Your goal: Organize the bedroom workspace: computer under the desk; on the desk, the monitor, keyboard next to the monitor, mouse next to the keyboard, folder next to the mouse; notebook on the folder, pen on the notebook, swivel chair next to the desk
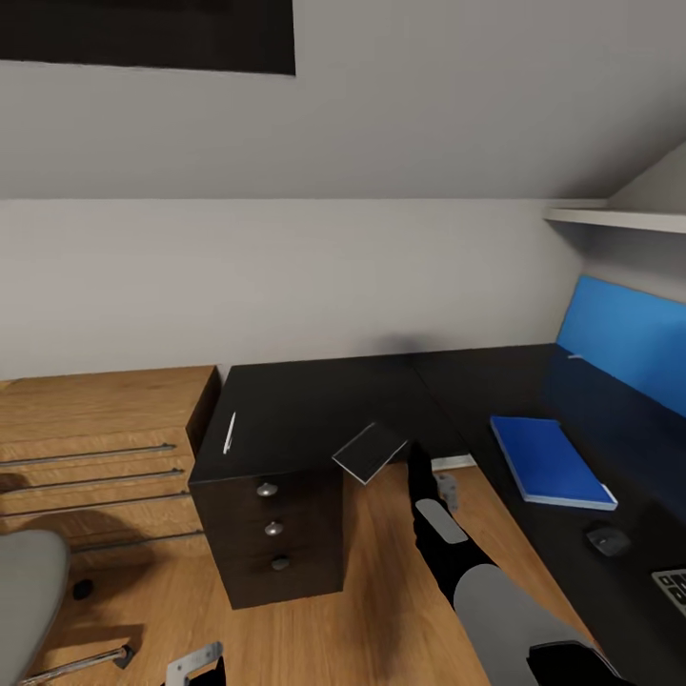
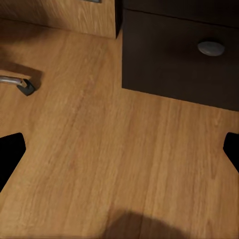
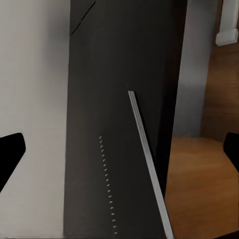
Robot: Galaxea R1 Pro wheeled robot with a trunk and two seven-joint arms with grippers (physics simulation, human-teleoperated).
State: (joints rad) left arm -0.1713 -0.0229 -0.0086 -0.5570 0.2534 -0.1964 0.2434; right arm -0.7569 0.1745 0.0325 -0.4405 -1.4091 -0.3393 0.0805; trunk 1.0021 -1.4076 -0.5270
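1. Black-topped desk (image 1: pixel 314 400) runs in an L across the head view, its drawer unit (image 1: pixel 276 534) with round silver knobs at about 7 o'clock from the corner.
2. Grey notebook (image 1: pixel 370 452) sits at the desk's inner front edge, partly overhanging it. I cannot tell whether it lies flat or tilted.
3. Right gripper (image 1: pixel 412 457) is just at 3 o'clock of the notebook. In the right wrist view its fingertips (image 3: pixel 12 152) stand wide apart, clamping nothing.
4. Blue folder (image 1: pixel 551 461) lies flat on the desk's right wing, at 3 o'clock from the notebook and well apart from it.
5. At 5 o'clock from the folder rests the mouse (image 1: pixel 607 540), with a corner of the keyboard (image 1: pixel 673 583) beyond.
6. White pen (image 1: pixel 229 433) lies on the desk at 9 o'clock from the notebook.
7. Left gripper (image 1: pixel 195 665) hangs low over the wood floor (image 2: pixel 99 149), fingers spread and empty.
8. Swivel chair (image 1: pixel 29 595) shows its grey seat at 8 o'clock.
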